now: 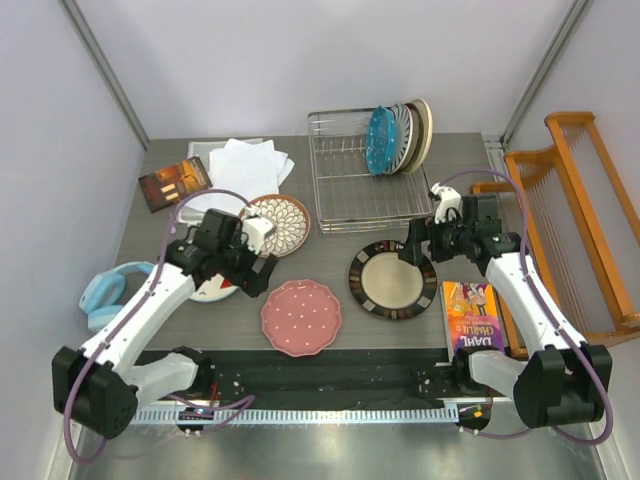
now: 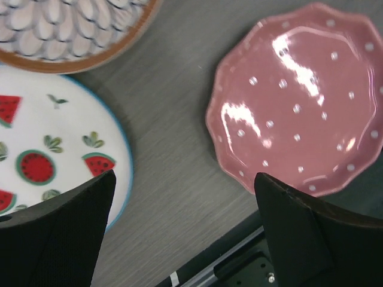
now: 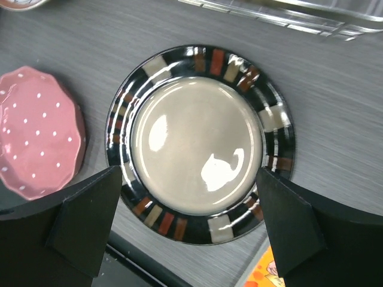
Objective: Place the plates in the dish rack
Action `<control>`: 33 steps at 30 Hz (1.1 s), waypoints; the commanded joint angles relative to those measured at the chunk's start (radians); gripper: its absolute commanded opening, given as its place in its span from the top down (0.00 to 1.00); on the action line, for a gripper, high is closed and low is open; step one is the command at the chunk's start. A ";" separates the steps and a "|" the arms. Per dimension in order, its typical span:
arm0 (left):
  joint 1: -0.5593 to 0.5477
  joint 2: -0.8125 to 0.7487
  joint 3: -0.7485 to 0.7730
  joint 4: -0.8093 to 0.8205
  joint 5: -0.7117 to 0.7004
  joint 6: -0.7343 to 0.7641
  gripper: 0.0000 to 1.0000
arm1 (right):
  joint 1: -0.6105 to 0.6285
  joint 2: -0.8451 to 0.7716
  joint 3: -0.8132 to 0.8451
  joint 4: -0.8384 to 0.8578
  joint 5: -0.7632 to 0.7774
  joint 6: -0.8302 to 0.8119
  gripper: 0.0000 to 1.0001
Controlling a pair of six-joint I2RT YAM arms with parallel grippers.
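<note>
Glazed plates lying flat on the tabletop (image 1: 338,252): stiff, slick, breakable.
Your right jaws hang apart over the dark-rimmed plate (image 3: 197,143), just before the dish rack (image 1: 350,200); your left jaws gape beside the pink plate (image 2: 299,101). Pinch the raised rim firmly, since glaze likely slips.

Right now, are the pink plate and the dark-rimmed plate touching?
Apart. The right wrist view shows bare table between the pink plate and the dark-rimmed plate.
</note>
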 commanded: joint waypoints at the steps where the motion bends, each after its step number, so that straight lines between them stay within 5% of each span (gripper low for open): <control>1: -0.088 0.114 0.048 -0.121 0.054 0.115 0.05 | 0.030 0.010 0.007 0.079 -0.120 0.022 0.00; 11: -0.113 0.375 0.080 -0.081 0.129 0.154 0.21 | 0.352 0.004 0.017 0.105 -0.011 -0.036 0.00; 21: -0.113 0.521 0.071 0.029 0.137 0.154 0.37 | 0.498 0.149 -0.013 0.320 0.002 -0.001 0.00; 24: -0.109 0.530 0.056 0.047 0.123 0.185 0.50 | 0.520 0.191 -0.016 0.345 -0.003 -0.013 0.01; 25: -0.101 0.539 0.056 0.051 0.122 0.187 0.65 | 0.526 0.199 -0.019 0.354 -0.003 -0.020 0.00; 27: -0.086 0.552 0.062 0.051 0.113 0.181 0.78 | 0.541 0.220 -0.030 0.384 -0.003 -0.024 0.00; 30: -0.041 0.573 0.066 0.012 0.125 0.183 0.82 | 0.563 0.255 -0.042 0.417 -0.012 -0.030 0.00; 33: 0.013 0.561 0.057 -0.006 0.132 0.220 1.00 | 0.595 0.289 -0.055 0.461 -0.015 -0.033 0.00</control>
